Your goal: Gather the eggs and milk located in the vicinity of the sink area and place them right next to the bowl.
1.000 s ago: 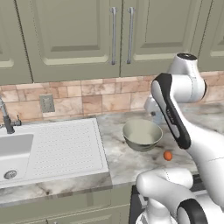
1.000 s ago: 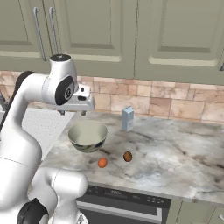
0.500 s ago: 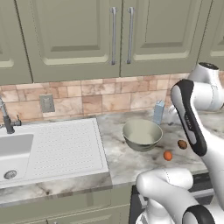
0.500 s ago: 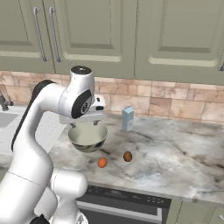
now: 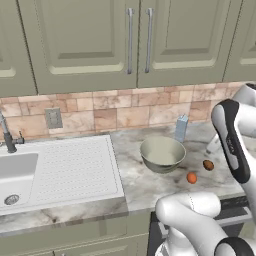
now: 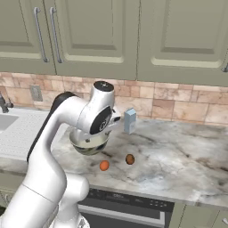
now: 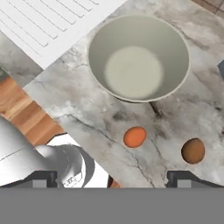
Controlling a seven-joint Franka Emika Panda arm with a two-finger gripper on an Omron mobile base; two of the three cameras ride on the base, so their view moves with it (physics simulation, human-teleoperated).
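The grey-green bowl stands on the marble counter right of the drainboard. Two eggs lie just in front of it and apart from it: an orange one and a browner one. The pale blue milk stands upright behind the bowl, near the tiled wall. My gripper hovers high above the counter's front edge and looks down on the eggs and bowl. It is open, its fingertips wide apart with nothing between them.
The white sink with its ribbed drainboard and dark tap lies to the left. My white arm partly covers the bowl in the right base view. Bare marble stretches to the right. Cabinets hang above.
My arm has swung from over the bowl to the right and forward, uncovering the milk and the brown egg in the left base view. Bowl, eggs and milk have not moved.
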